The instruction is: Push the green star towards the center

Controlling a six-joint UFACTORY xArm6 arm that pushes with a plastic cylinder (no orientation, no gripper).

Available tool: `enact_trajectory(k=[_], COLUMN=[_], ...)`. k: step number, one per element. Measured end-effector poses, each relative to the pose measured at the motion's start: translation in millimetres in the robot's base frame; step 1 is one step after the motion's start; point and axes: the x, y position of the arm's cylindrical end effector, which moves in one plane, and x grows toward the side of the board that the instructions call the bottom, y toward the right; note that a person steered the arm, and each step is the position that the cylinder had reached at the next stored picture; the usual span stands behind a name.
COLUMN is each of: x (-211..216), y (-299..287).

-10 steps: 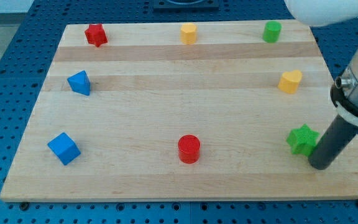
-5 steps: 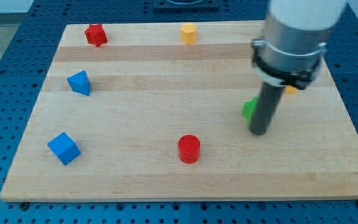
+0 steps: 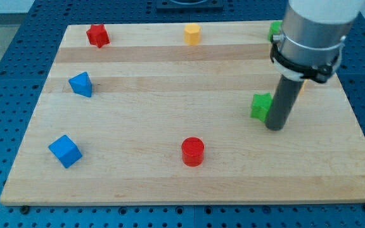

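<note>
Wooden board [image 3: 170,177]: green star [image 3: 260,106] shoved from near-right corner toward middle; my tip [image 3: 274,127] now backed off right; no fingers, nothing held; centre still left.

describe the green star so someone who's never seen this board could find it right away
Start at the wooden board and look to the right half, about mid-height, where the dark rod comes down. The green star sits right against the rod's left side, just up-left of my tip. The only other green block is far off at the top edge, partly hidden by the arm.
</note>
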Motion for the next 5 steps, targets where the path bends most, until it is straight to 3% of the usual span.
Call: enact_trajectory(k=[3, 4, 5], x=[-59.6, -70.0, -60.8], y=[-43.4, -72.0, -62.1])
